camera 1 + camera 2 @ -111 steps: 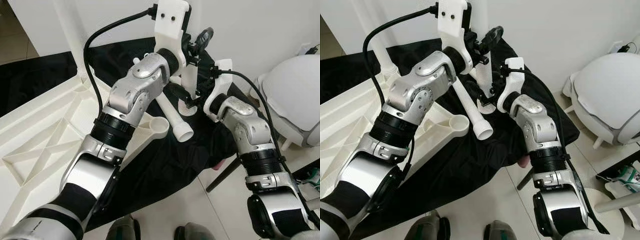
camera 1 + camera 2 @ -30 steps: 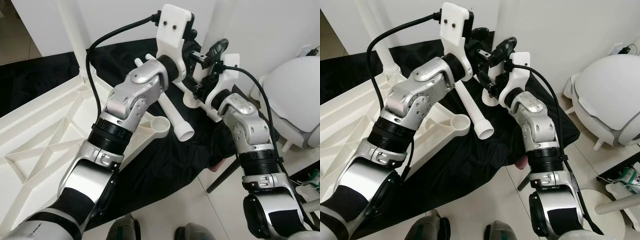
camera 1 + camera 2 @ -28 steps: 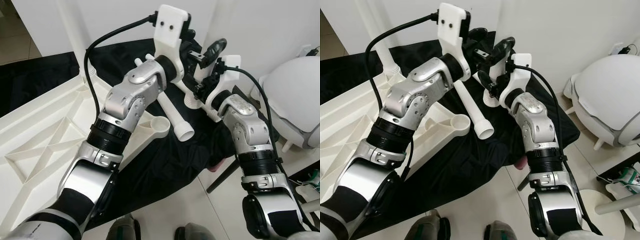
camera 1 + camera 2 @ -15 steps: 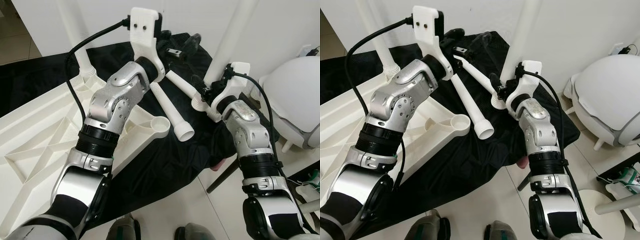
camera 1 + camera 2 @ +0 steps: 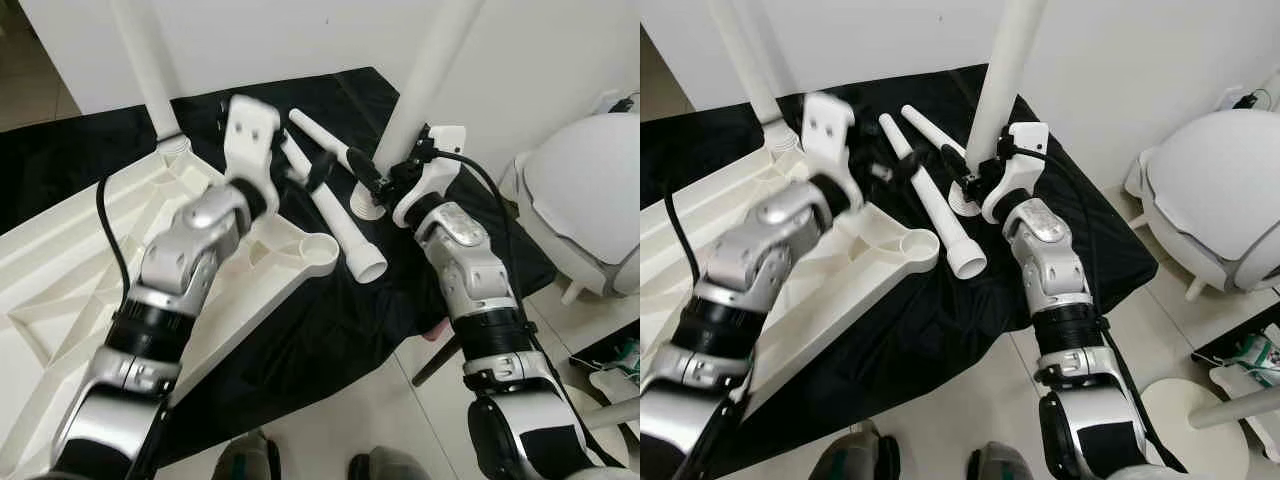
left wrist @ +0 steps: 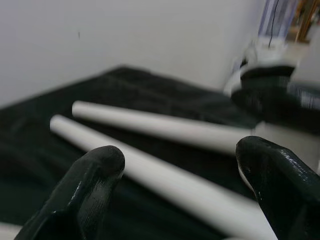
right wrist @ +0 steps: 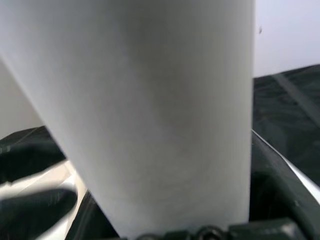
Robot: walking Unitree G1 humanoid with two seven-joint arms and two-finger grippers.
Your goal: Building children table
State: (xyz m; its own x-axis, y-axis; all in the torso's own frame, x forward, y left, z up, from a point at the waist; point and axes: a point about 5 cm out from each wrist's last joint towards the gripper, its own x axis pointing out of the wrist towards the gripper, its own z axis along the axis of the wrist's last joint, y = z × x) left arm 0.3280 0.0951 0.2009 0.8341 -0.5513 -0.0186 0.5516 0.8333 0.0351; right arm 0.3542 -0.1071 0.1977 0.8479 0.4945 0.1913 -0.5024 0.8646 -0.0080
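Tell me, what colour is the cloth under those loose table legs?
Black; the cloth shows best in the right eye view.

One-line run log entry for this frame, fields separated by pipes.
right end effector: gripping upright table leg | left end effector: open above two loose legs on black cloth | tabletop: upside down

Both arms were built of rounded silver shells broken by ribbed black collars, and the upper segments nearest the head camera carried broad black bands. Each wrist ended in a blocky white printed mount, the left one (image 5: 249,132) showing two small dark screw holes and the right one (image 5: 440,160) sitting just beside the standing white table leg (image 5: 430,70), with a black cable looping back from each mount along its arm. The left gripper (image 6: 180,172) had thick, glossy black fingers (image 6: 87,187) with rounded tips, and two grey-green feet (image 5: 245,462) showed at floor level far below that leg.
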